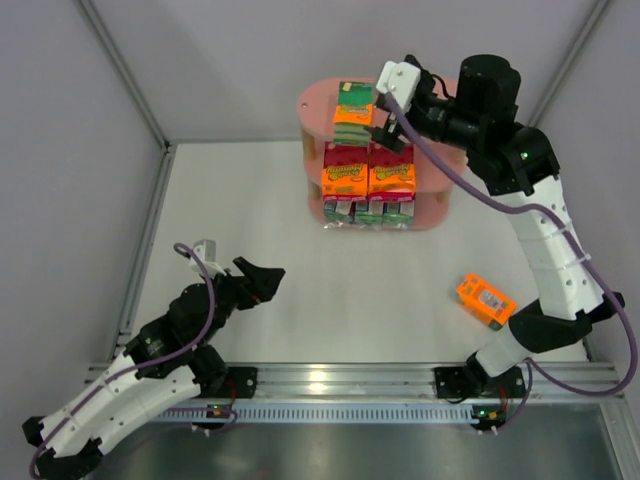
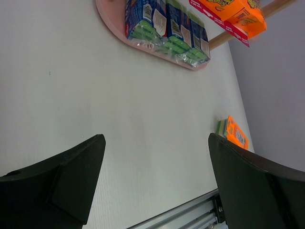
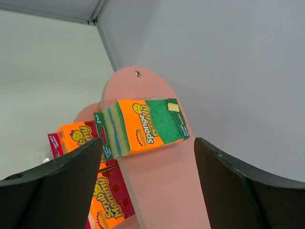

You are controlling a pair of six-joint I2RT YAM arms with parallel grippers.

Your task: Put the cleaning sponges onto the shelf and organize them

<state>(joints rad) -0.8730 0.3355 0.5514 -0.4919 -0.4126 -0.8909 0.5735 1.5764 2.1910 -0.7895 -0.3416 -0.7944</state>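
Hovering over the top board of the pink three-tier oval shelf [image 3: 157,191], right pincer [image 1: 387,128] stands wide, gripping nothing. Green-and-orange wrapped sponge pack [image 3: 143,126] lies flat on that board. Orange-and-magenta packs [image 1: 368,175] sit on the middle tier, blue-and-green packs [image 1: 368,210] on the bottom. Lone orange pack [image 1: 486,300] lies on the white table [image 1: 350,300], right side. Left pincer [image 1: 266,284] wide, empty, well above the table.

1 pink shelf [image 1: 312,108]; 2 orange-magenta packs [image 1: 345,178]; 3 blue-green packs [image 2: 143,21]; 2 green-orange packs [image 3: 143,126].

Sponges [image 1: 368,178] on shelf [image 1: 312,110], one sponge [image 1: 485,300] on table [image 1: 300,300]
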